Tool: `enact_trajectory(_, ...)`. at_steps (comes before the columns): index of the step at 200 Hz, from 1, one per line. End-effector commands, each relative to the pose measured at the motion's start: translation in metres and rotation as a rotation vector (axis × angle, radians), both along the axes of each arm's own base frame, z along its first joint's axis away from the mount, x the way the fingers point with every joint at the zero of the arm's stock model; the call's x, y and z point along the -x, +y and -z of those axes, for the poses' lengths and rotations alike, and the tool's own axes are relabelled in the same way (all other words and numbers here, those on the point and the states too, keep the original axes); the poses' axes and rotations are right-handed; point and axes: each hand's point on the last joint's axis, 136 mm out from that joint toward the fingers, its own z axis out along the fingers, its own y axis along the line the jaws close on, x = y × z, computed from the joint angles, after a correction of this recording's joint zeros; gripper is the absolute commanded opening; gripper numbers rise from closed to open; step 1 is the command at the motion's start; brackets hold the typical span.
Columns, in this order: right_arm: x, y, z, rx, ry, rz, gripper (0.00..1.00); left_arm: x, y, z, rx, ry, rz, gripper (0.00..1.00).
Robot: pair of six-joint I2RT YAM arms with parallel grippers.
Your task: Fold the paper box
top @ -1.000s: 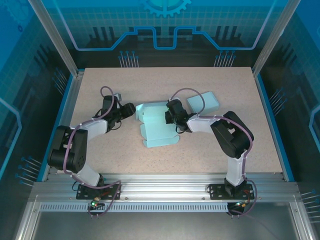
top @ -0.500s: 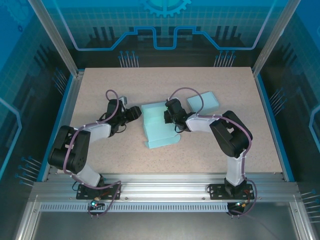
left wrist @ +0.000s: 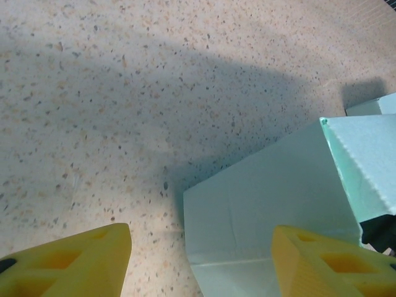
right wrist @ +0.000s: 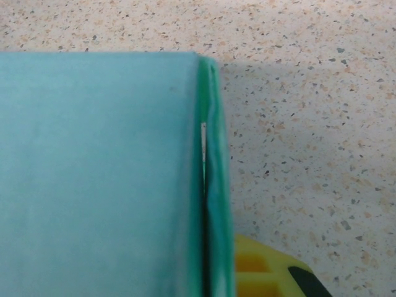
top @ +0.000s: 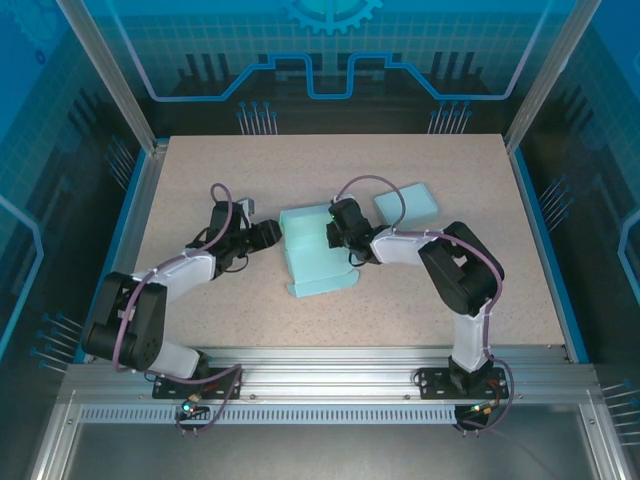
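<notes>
Top view: the paper box, half folded, lies at frame centre on the counter. The right hand is clamped on its upright right wall — the left hand, fingers spread apart, sits at the box's left edge, gripping nothing.

- Paper box: runs off frame left of and below the right gripper; its wall hides one finger, and the other finger shows only a corner.
- Left gripper: both fingers are cut by the bottom edge, and the box past its right finger runs off frame.
</notes>
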Motion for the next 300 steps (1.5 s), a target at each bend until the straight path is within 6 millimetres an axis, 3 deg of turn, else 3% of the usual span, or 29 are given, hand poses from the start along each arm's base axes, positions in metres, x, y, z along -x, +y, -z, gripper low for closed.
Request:
enact_trajectory(1, 0.022, -0.003, 0.032, 0.091, 0.100, -0.022, 0.03, 0.019, 0.003, 0.006, 0.028, 0.056, -0.038, 0.69)
enact_trajectory(32, 0.022, -0.004, 0.032, 0.088, 0.101, -0.010, 0.03, 0.041, 0.007, 0.013, 0.091, 0.054, -0.118, 0.74)
enact_trajectory(60, 0.022, -0.004, 0.033, 0.088, 0.101, -0.007, 0.03, 0.060, 0.005, 0.014, 0.039, 0.032, -0.143, 0.79)
enact_trajectory(107, 0.023, -0.003, 0.032, 0.081, 0.101, -0.012, 0.03, 0.070, -0.007, 0.019, -0.018, 0.033, -0.109, 0.93)
enact_trajectory(155, 0.023, -0.003, 0.030, 0.074, 0.100, -0.010, 0.03, 0.088, 0.021, 0.057, -0.234, 0.182, -0.214, 0.92)
enact_trajectory(196, 0.023, -0.004, 0.030, 0.078, 0.100, -0.011, 0.03, 0.079, 0.014, 0.071, -0.255, 0.218, -0.202, 0.92)
enact_trajectory(258, 0.023, -0.002, 0.031, 0.078, 0.100, -0.017, 0.03, 0.096, 0.041, 0.093, -0.340, 0.336, -0.334, 0.87)
enact_trajectory(300, 0.023, 0.000, 0.032, 0.070, 0.105, -0.025, 0.03, 0.096, 0.042, 0.109, -0.373, 0.392, -0.350, 0.86)
